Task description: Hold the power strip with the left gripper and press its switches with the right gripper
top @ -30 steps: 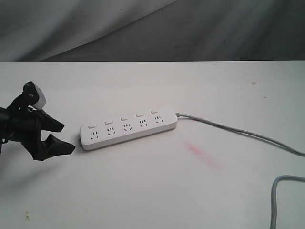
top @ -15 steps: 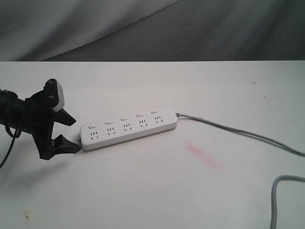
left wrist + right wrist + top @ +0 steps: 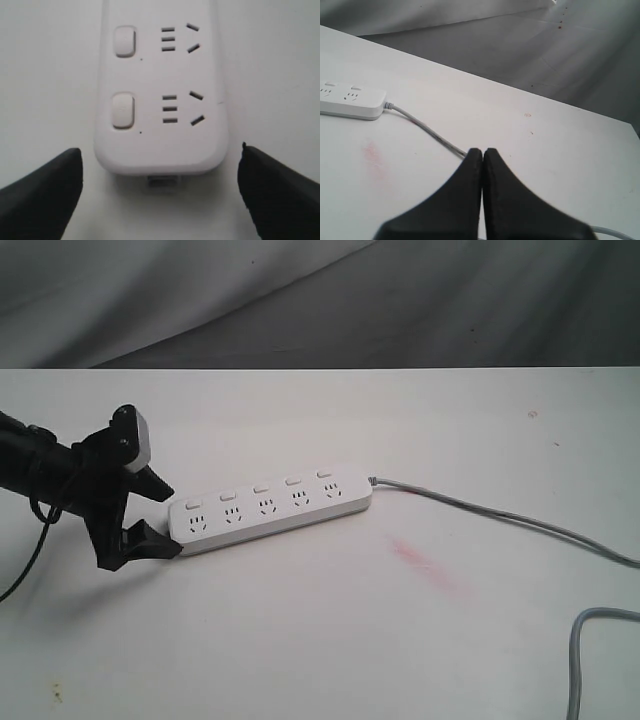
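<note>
The white power strip [image 3: 268,507] lies on the table, its grey cord [image 3: 480,514] trailing right. Its five small switches [image 3: 259,489] run along the far edge; two of its switches [image 3: 123,110] show in the left wrist view, with the strip's rounded end [image 3: 161,150]. My left gripper [image 3: 165,520] stands open at the strip's left end, one finger to each side, just short of the end and not touching. My right gripper [image 3: 482,151] is shut on nothing, hanging above the table over the cord [image 3: 427,131], far from the strip [image 3: 351,101]; it is out of the exterior view.
A pink smear [image 3: 425,562] marks the white table right of the strip. A loop of grey cord [image 3: 590,660] lies at the front right corner. Grey cloth [image 3: 320,300] hangs behind the table's far edge.
My left gripper has moved right toward the strip's left end and now brackets that end with its open fingers. The strip has not moved.
</note>
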Controlling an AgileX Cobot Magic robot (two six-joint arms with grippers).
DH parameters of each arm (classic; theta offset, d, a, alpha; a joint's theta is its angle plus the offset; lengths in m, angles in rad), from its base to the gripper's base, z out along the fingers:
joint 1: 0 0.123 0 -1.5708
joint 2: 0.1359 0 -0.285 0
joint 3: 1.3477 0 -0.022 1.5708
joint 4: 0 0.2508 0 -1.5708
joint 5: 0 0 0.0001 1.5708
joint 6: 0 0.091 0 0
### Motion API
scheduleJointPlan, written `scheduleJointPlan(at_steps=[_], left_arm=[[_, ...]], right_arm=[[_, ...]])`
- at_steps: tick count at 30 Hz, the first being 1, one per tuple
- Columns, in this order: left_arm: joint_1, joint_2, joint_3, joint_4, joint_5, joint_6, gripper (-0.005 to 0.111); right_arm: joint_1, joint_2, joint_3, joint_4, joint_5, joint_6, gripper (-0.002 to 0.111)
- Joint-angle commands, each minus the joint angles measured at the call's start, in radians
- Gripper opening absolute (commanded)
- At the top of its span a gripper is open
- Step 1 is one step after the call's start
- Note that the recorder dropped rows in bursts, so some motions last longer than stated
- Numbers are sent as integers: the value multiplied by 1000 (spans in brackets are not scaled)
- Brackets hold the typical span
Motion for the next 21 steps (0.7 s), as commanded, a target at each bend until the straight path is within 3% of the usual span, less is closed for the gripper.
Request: scheduleJointPlan(at_steps=[1,21], left_arm=[[-14,12,-6,-13,-2,5,79],[-14,43,-6,-62,-28,5,78]], right_arm=[[-7,-4,2,-9,-1,1,0],[-7,-4,2,-9,-1,1,0]])
